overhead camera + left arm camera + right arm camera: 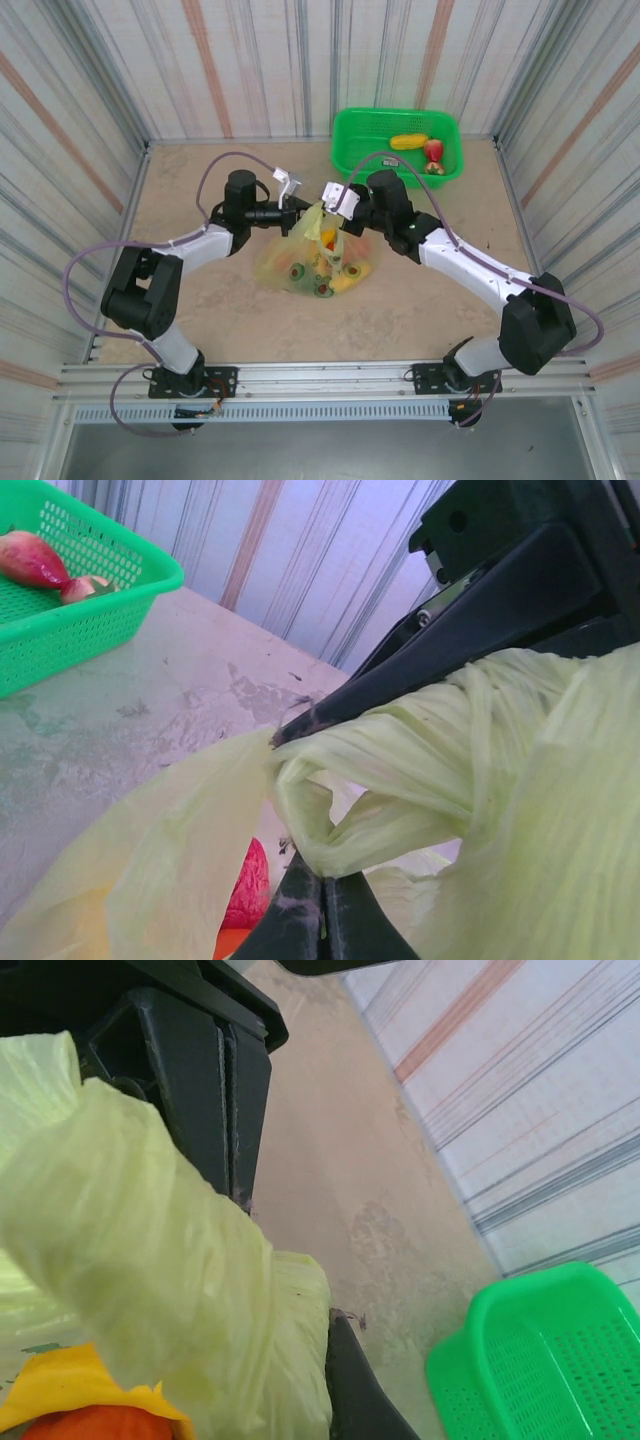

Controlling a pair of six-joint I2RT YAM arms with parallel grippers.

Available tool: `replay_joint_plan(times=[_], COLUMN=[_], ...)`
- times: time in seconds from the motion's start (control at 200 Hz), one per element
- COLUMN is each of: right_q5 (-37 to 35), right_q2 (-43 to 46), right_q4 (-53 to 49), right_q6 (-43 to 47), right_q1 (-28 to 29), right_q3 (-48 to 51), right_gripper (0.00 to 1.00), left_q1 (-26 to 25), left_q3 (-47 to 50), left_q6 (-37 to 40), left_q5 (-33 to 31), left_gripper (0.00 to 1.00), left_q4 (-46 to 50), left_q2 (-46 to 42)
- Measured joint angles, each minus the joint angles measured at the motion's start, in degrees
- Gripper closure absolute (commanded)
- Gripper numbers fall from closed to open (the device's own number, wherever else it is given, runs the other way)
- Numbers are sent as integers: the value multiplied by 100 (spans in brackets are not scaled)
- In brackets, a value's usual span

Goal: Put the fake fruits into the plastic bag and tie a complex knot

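Both grippers meet close together above the desk, and each is clenched on the top of the plastic bag. The left gripper pinches one bunched handle strip. The right gripper grips the other strip, which shows as a thick twisted roll right beside its finger.

They probably stand this near each other so that the two strips can be crossed and wound around one another. Held apart, the strips would only pull the mouth open.

The body of the bag sags below and between the grippers and rests on the desk. It is weighted by the fake fruits seen through the thin film, and that weight likely lets the strips be drawn taut without the bag lifting away.

At the left gripper's tip the plastic folds into a small loop, which reads as tying under way. Whether a knot has closed, I cannot tell.

Beyond the right gripper and well apart from it, a green basket holds a yellow piece and a red piece. The filling nevertheless looks finished
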State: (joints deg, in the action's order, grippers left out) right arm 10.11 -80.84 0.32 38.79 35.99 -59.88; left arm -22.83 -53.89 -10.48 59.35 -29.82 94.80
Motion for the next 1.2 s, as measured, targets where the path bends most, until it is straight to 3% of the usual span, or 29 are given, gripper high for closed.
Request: replay_joint_plan(times=[0.17, 0.386, 0.451, 0.546, 0.596, 0.666, 0.731, 0.902, 1.067, 1.202], right_q5=[-2, -24, -26, -24, -46, -24, 52, 520, 1252, 1513], right_q2=[138, 664, 905, 1342, 1582, 1856, 1991, 1853, 1235, 929], right_q4=[-48, -330, -411, -549, -675, -807, -922, -946, -826, -699], right_q6=[-127, -326, -439, -870, -1322, -2124, -2885, -5248, -7112, -7871], right_q1=[-2, 17, 50, 160, 249, 339, 341, 293, 216, 212], right_q3=[111, 199, 258, 367, 387, 376, 352, 428, 417, 415], right_gripper=[82, 72, 63, 58, 56, 66, 68, 50, 48, 49], left_q1=[2, 39, 39, 37, 37, 33, 22, -42, -118, -160], left_q3=[0, 0, 0, 0, 0, 0, 0, -22, -52, -101], left_q6=[144, 173, 214, 310, 367, 437, 496, 601, 667, 730], left_q5=[-157, -269, -308, -385, -417, -455, -468, -511, -546, -551], left_gripper=[100, 100, 100, 100, 100, 100, 100, 100, 100, 100], left_q4=[205, 306, 365, 516, 566, 614, 669, 826, 920, 1019], left_q2=[-52, -63, -76, -153, -205, -256, -275, -278, -278, -278])
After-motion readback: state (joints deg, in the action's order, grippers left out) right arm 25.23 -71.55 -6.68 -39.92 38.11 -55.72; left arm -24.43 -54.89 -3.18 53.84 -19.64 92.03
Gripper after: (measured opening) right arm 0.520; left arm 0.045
